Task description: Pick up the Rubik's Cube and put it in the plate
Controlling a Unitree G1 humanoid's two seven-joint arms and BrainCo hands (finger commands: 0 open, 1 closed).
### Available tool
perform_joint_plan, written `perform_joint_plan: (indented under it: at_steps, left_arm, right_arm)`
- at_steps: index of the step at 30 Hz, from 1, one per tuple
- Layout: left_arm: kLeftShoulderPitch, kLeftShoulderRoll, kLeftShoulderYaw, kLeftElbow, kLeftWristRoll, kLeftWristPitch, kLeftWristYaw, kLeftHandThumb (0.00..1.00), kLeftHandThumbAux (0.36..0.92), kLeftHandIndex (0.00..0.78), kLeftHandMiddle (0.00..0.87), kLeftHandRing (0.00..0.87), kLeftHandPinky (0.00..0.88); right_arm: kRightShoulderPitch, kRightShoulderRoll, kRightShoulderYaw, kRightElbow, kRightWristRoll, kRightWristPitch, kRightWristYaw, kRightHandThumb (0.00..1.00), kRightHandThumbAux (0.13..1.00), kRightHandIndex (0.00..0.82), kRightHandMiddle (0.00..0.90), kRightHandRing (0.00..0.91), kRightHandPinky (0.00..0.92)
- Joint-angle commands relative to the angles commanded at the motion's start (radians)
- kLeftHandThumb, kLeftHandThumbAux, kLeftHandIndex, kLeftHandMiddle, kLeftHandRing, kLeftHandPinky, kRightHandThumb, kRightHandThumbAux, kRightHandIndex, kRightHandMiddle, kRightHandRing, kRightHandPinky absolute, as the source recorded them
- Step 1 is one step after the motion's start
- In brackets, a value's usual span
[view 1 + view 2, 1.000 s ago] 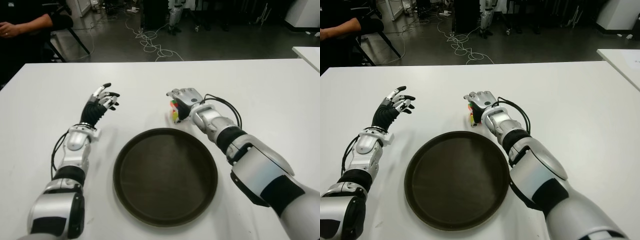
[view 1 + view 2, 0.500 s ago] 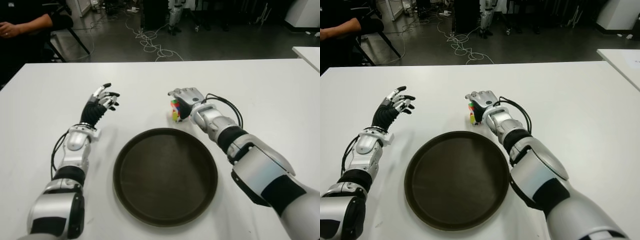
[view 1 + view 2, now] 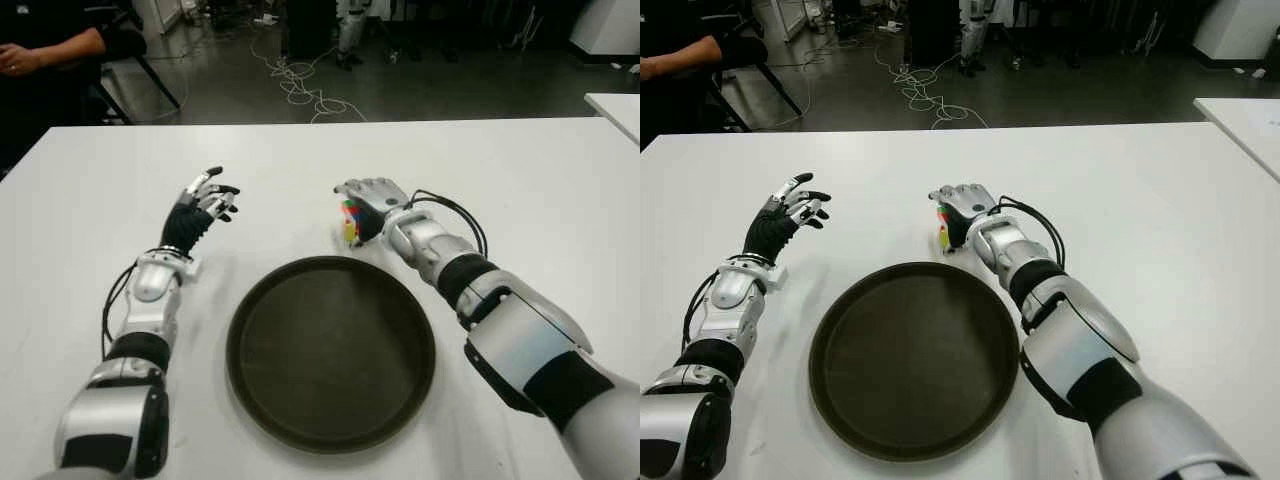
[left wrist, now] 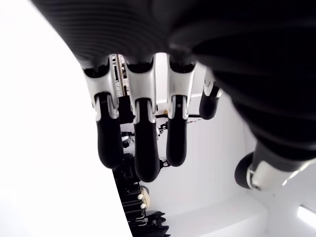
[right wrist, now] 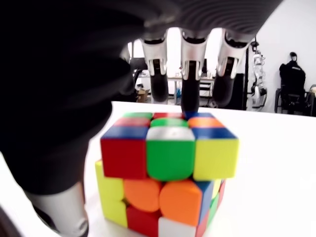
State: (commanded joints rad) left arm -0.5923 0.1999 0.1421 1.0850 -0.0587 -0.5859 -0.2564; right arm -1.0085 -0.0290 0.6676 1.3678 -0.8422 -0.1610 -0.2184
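The right hand's fingers point(image 5: 190, 94) hang spread over the far top edge of the Rubik's Cube point(image 5: 168, 173); they arch above it and whether they touch it cannot be told, so the right hand point(image 3: 372, 200) holds nothing firmly yet. The cube sits on the white bench point(image 3: 520, 180), just beyond the upper rim of the dark round plate point(image 3: 330, 350), which fills the lower centre of the eye views. The left hand point(image 3: 203, 200) shows at the left of the frame, well apart from the plate, fingers loosely extended and empty. A person's arm point(image 3: 50, 50) appears at the upper left.
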Motion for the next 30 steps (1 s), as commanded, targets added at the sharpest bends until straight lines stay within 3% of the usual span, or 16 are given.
perform_joint_plan:
  at_steps: [30]
  left_arm:
    - [0.012,0.004,-0.012,-0.023,0.017,-0.001,0.03,0.093,0.563,0.128,0.355,0.446,0.45]
  right_arm:
    - [0.025,0.01,0.031,0.001,-0.012,-0.002,-0.038,0.0,0.839,0.236,0.234,0.271,0.282]
